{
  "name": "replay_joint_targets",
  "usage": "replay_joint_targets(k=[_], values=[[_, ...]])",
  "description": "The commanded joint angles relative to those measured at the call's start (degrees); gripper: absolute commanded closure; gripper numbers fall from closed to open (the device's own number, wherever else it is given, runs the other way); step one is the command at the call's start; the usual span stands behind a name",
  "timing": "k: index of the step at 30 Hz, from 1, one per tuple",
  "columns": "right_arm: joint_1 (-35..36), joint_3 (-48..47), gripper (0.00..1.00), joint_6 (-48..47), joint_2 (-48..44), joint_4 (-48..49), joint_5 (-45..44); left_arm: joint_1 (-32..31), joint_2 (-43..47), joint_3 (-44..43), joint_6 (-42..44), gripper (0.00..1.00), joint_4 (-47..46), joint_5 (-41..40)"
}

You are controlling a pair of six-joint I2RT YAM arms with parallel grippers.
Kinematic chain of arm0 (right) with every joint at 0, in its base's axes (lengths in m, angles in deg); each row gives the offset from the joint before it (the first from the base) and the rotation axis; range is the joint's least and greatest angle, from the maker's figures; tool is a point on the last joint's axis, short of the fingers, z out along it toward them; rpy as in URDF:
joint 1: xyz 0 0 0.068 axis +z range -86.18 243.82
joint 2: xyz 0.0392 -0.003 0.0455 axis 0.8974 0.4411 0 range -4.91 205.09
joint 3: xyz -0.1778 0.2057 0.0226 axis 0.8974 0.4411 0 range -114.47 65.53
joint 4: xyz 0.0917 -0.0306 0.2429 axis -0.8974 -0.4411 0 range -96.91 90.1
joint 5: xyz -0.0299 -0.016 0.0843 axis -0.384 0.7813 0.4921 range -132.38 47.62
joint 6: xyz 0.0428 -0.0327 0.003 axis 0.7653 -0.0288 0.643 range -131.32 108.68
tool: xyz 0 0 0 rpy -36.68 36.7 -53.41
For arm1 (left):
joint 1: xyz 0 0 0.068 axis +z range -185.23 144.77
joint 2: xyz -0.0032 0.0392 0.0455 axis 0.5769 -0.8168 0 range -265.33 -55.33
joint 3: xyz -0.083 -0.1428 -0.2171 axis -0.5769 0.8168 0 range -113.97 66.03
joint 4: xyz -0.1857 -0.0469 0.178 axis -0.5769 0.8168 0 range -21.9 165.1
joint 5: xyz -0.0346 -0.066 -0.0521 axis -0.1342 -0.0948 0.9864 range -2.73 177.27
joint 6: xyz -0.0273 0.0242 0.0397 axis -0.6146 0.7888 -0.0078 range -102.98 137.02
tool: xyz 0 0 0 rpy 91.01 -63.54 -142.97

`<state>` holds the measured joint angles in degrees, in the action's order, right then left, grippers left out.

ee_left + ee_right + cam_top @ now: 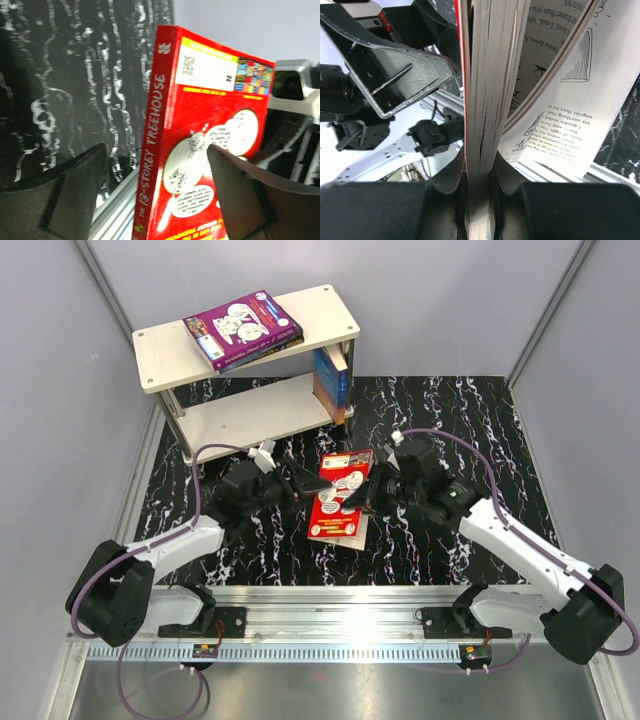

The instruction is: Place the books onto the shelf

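Observation:
A red book is held up over the middle of the mat. My right gripper is shut on its page edge, and some pages fan loose to the right. My left gripper is open, one finger on each side of the red book's spine, and I cannot tell whether either touches it. The shelf stands at the back left. On its top board lies a purple book over a dark book. A blue book stands upright at the shelf's right end.
A black marbled mat covers the table. A metal rail carrying both arm bases runs along the near edge. Grey walls close in the back and both sides. The left gripper's metal frame hangs close beside the book in the right wrist view.

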<state>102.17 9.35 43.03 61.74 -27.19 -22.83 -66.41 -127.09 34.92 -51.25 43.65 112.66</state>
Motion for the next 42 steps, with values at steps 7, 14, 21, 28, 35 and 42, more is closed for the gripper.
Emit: replay_joint_targets(k=[7,14,21,28,35,42], values=[[0.32,6.08,1.0,6.2,-5.04,11.19,3.56,-0.63,0.14,-3.41,-3.89,0.48,-11.41,6.51],[0.24,5.39,1.0,5.25,-4.16,11.65,4.35,-6.77,-7.59,-14.12,-1.09,0.47,-10.46,17.4],[0.24,2.66,1.0,1.47,-4.77,7.17,3.83,-9.69,-7.34,-19.16,4.46,0.72,-1.5,17.86],[0.24,-0.33,0.18,-2.57,-8.99,-7.41,-1.35,-9.6,-4.18,-24.68,16.04,1.0,18.54,10.92],[0.24,-7.36,0.0,-7.06,-13.74,-30.35,-13.47,-9.34,-3.03,-31.27,20.98,1.0,32.87,-3.19],[0.24,-10.87,0.0,-8.2,-18.83,-40.72,-18.31,-10.3,-3.99,-38.91,20.37,1.0,45.67,-23.76]])
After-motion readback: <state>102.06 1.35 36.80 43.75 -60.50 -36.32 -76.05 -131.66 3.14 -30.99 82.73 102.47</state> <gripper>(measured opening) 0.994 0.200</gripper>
